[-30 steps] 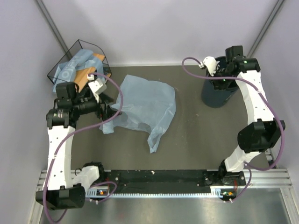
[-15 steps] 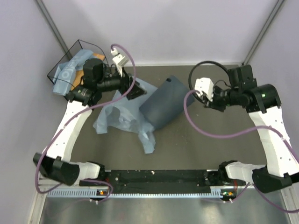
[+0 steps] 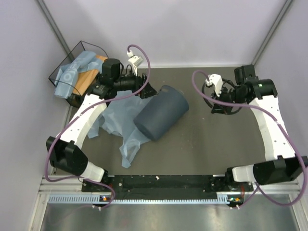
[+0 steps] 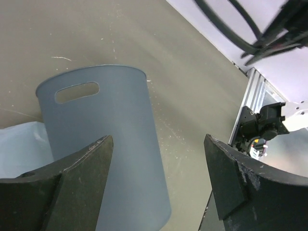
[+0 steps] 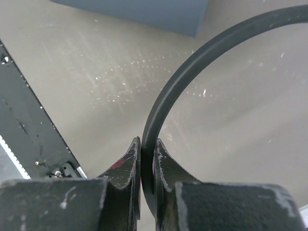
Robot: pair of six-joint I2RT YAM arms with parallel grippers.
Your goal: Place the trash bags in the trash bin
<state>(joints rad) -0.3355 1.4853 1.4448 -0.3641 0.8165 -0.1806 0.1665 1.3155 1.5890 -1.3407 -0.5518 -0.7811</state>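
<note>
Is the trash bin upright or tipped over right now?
Tipped over: the trash bin lies on its side, base end on the spread trash bag, side wall facing up.

You won't find any text, brand or number you can read here. The bundled trash bags [image 3: 67, 77] in the wire basket [image 3: 91, 44] carry a pale printed mark, possibly a ring, too small to make out.

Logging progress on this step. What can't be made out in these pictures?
- Inside the trash bin: no view looks into its mouth.
- Part of the trash bag: top view, the bin covers it.
- Most of the ring hoop in the right claw: right wrist view, cut by frame edges.
</note>
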